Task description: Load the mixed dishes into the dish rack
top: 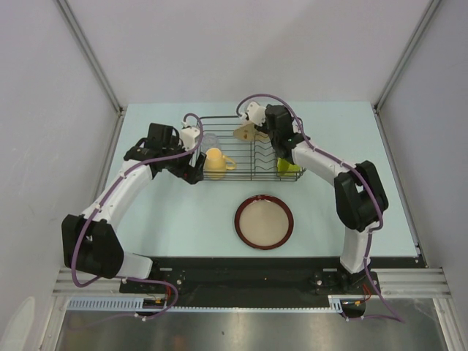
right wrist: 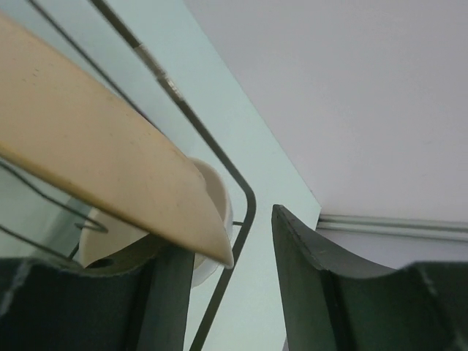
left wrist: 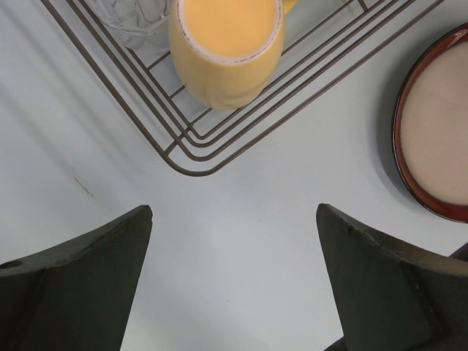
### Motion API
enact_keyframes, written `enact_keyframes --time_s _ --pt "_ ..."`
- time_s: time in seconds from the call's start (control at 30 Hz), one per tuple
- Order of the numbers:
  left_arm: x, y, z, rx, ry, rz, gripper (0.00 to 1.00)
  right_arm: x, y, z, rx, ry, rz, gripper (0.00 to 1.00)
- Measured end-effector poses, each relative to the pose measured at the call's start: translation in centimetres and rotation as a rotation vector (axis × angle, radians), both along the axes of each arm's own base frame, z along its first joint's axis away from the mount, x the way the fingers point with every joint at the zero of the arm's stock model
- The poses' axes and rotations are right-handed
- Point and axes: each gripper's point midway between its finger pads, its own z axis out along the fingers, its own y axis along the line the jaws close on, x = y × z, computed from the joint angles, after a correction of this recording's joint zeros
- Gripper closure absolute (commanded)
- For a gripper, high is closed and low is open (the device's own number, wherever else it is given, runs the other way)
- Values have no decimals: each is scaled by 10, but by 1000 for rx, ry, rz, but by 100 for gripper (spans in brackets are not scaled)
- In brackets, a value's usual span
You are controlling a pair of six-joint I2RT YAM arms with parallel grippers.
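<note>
The black wire dish rack [top: 252,170] stands at mid-table. In it are the yellow-orange mug [top: 216,162], the clear glass [top: 210,140] and the lime-green bowl [top: 287,167]. A tan plate [top: 247,132] leans tilted at the rack's far edge. My right gripper [top: 259,133] is open right beside it. In the right wrist view the plate [right wrist: 95,153] has its edge over my left finger, and the white bowl [right wrist: 213,219] sits behind it. The dark-rimmed plate [top: 263,222] lies flat on the table. My left gripper [top: 196,168] is open and empty at the rack's left corner [left wrist: 191,162], near the mug [left wrist: 227,55].
Grey walls with metal posts close in the table on three sides. The right arm reaches over the rack's right end. The dark-rimmed plate [left wrist: 439,124] lies to the right of my left gripper [left wrist: 234,212]. The table's back edge and wall [right wrist: 351,110] are close behind my right gripper [right wrist: 230,245].
</note>
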Motion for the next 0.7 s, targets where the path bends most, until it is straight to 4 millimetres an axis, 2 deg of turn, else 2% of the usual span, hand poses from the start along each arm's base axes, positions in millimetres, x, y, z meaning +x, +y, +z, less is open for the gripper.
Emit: enact_keyframes --time_s 0.27,0.57,0.7 --pt "0 0 1 -1 -2 -1 0 23 -4 25 72 -77 -102 50" --pt "-1 0 6 -4 -16 -1 0 21 -5 25 74 -91 -143 50" --pt "-1 0 6 -4 -17 0 0 14 -7 30 84 -95 -176 48"
